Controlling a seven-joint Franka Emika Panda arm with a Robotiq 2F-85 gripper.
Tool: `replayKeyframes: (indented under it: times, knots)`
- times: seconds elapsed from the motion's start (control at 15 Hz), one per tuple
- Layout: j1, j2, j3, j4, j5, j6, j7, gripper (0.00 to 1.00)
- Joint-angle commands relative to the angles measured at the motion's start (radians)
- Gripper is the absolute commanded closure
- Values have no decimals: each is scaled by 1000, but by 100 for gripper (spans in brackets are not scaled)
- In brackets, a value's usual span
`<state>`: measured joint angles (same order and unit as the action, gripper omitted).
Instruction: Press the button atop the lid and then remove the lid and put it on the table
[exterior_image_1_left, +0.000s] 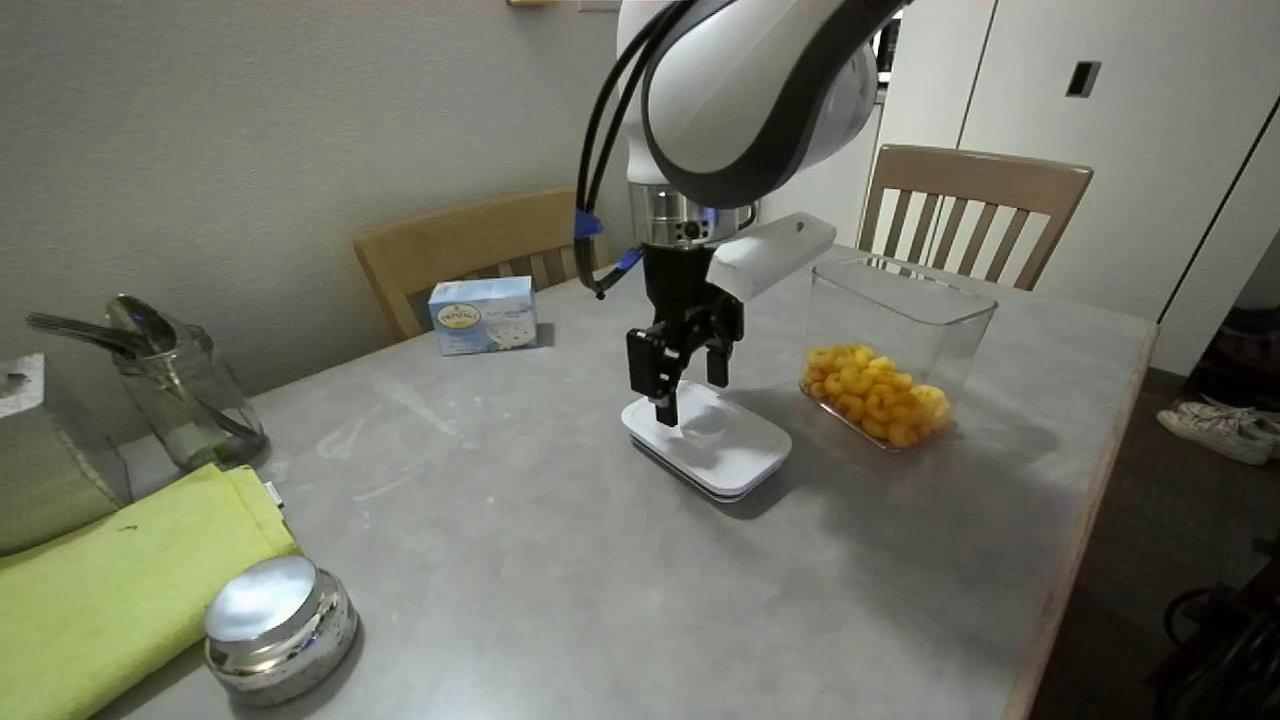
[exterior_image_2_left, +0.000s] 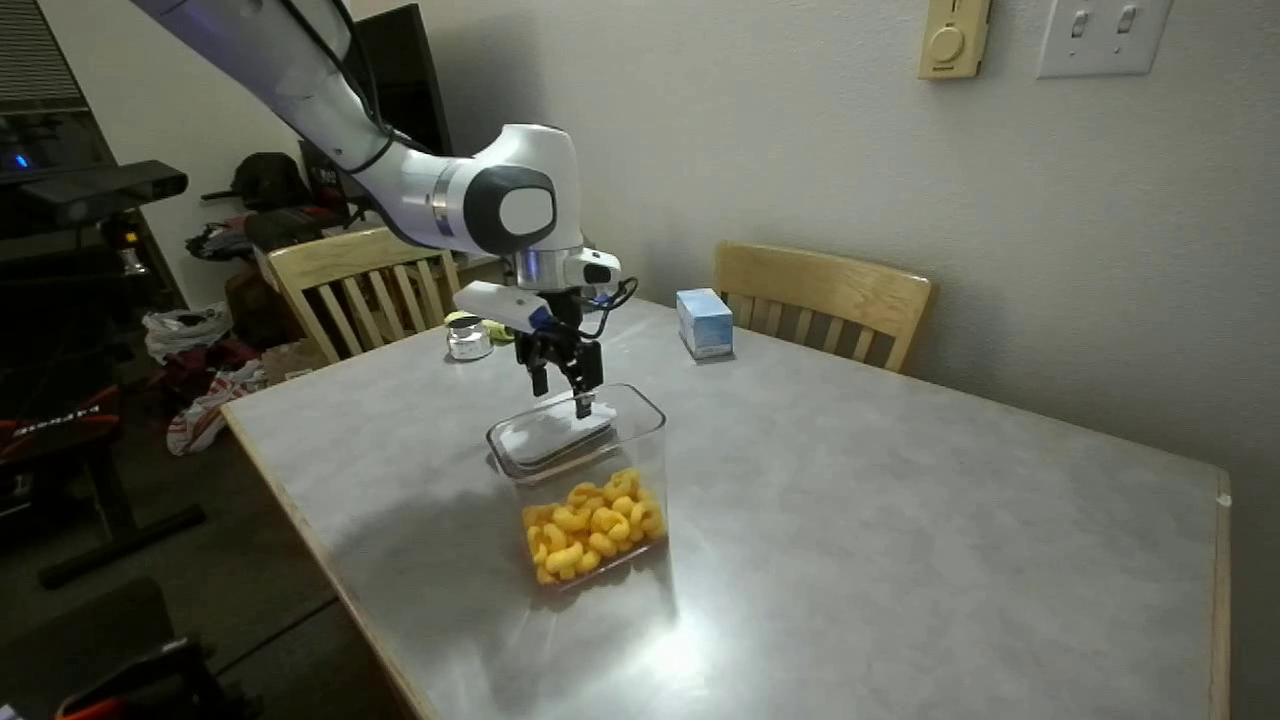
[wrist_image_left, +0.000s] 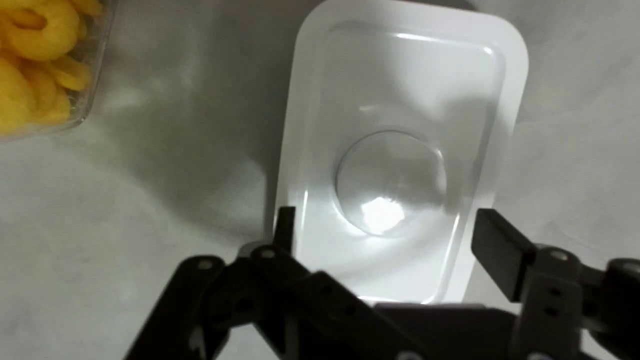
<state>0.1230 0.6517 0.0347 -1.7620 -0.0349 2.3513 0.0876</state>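
Note:
The white rounded-rectangle lid (exterior_image_1_left: 745, 450) lies flat on the grey table (exterior_image_1_left: 540, 580), apart from the clear container. It shows in an exterior view through the container wall (exterior_image_2_left: 545, 432) and large in the wrist view (wrist_image_left: 415, 75). The round button (wrist_image_left: 395, 175) is in the middle of the lid and carries a bright glare spot. My gripper (exterior_image_1_left: 693, 395) is open and empty over the lid, pointing down. In the wrist view its fingertips (wrist_image_left: 384, 217) stand apart, one over each long side of the lid. I cannot tell whether a fingertip touches the lid.
A tall, open clear container (exterior_image_1_left: 900, 340) with yellow-orange puffs (exterior_image_2_left: 595, 530) stands close beside the lid. A silvery jar (exterior_image_1_left: 280, 630), a yellow cloth (exterior_image_1_left: 140, 590), a glass jar with cutlery (exterior_image_1_left: 195, 400) and a blue-white box (exterior_image_1_left: 485, 315) are also on the table.

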Motion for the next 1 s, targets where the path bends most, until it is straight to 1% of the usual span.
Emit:
replayKeyframes:
  times: [0.0, 0.93]
  knots:
    - [-3, -40, -5, -23, -14, -3, -14, 0]
    - [3, -179, -14, -43, -67, -23, -2, 0]
